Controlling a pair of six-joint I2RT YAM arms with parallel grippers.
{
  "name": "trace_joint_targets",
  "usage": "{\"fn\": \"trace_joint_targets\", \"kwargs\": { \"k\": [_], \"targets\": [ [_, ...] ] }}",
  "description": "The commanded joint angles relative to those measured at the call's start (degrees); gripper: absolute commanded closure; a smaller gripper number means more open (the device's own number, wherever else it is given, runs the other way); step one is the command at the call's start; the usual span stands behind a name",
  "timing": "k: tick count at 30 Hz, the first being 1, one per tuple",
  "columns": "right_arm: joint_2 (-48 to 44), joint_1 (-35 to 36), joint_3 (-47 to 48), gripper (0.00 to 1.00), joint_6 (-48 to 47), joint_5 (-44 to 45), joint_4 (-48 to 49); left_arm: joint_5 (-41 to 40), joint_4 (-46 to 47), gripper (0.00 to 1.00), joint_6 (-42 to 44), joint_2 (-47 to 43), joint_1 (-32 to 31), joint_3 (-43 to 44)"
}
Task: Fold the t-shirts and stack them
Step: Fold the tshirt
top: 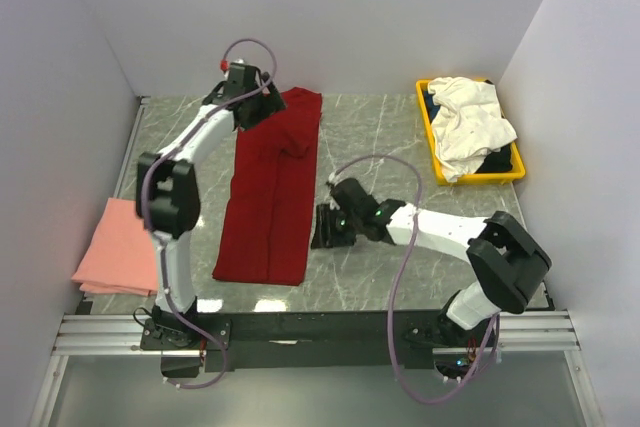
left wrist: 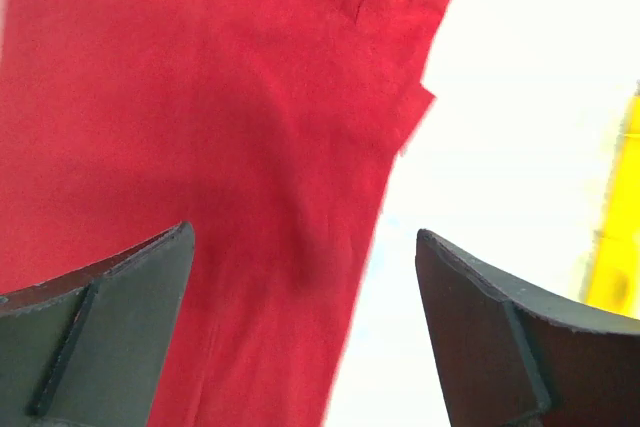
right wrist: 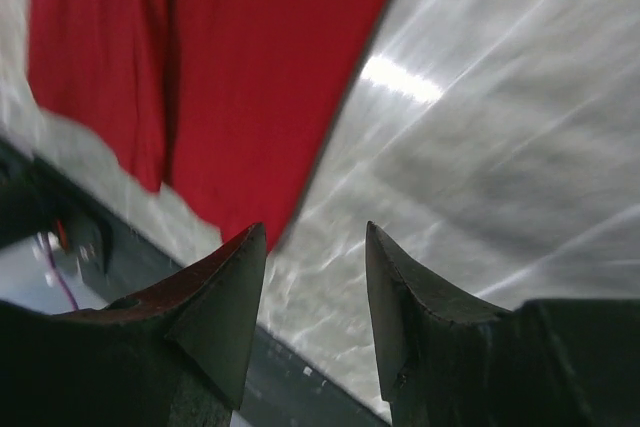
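Observation:
The dark red t-shirt [top: 270, 197] lies as a long narrow strip on the marble table, collar end at the far side. My left gripper [top: 258, 110] hovers over its far left corner, open and empty; in the left wrist view the red cloth [left wrist: 200, 117] fills the space under the open fingers [left wrist: 305, 242]. My right gripper [top: 318, 227] is open and empty, low beside the shirt's right edge; the right wrist view shows that edge [right wrist: 240, 67] just ahead of its fingertips [right wrist: 315, 232]. The salmon-pink shirt [top: 115, 247] lies folded at the left. The white shirt [top: 468, 125] is crumpled in the bin.
A yellow plastic bin [top: 436, 155] stands at the back right, holding the white shirt and some dark cloth; its side shows in the left wrist view [left wrist: 618, 237]. White walls close in the table on three sides. A black rail [top: 300, 332] runs along the near edge.

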Motion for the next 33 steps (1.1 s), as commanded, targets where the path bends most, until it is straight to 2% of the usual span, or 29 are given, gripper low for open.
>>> {"fn": "trace_joint_targets", "kwargs": {
  "k": [1,2,4,5,7,10,16,20,23,24,27,29,33],
  "targets": [
    [0.73,4.56,-2.68,0.48,4.15,0.71,5.21,-5.71,1.25,0.03,-4.74,-14.18,-0.16,-9.53],
    [0.91,6.75,-3.04,0.48,4.6,0.97,5.83,-7.81,0.98,0.05,-5.45,-18.9,-0.33,-15.48],
    [1.0,8.78,-4.53,0.48,6.09,1.33,6.88,-9.32,0.89,0.08,-8.0,-24.19,-0.25,-21.66],
    [1.08,10.1,-5.06,0.48,6.71,1.59,8.11,-10.72,1.42,0.09,-8.44,-29.53,-0.33,-28.3],
    [1.35,11.42,-6.47,0.48,8.38,1.86,9.61,-12.22,1.95,0.1,-10.8,-35.0,-0.42,-34.75],
    [2.75,13.1,-7.0,0.48,10.22,2.12,11.98,-13.02,3.35,0.13,-13.36,-47.55,-0.69,-49.06],
    [6.62,15.29,-7.17,0.5,14.09,4.93,16.11,-15.92,0.81,0.16,-15.65,-61.98,-2.27,-62.8],
    [8.29,15.56,-9.19,0.57,16.11,5.99,20.07,-17.06,-1.56,0.21,-16.97,-67.63,-3.06,-67.91],
    [8.56,15.47,-9.9,0.71,16.73,6.16,20.78,-17.85,-3.85,0.25,-18.02,-70.71,-3.67,-70.2],
    [8.38,15.56,-10.86,0.83,16.91,6.42,20.78,-17.59,-3.85,0.25,-18.2,-71.5,-3.68,-70.81],
    [5.93,15.39,-13.41,0.98,16.65,8.53,19.03,-15.84,-2.89,0.32,-18.38,-73.79,-4.2,-72.84],
    [2.86,14.25,-16.03,1.0,16.38,10.2,17.45,-14.26,-2.1,0.37,-18.73,-74.23,-5.07,-73.72],
    [-3.73,11.08,-21.05,1.0,14.89,10.9,15.42,-14.6,-1.22,0.4,-21.7,-73.36,-9.38,-74.6]
  ]
}}
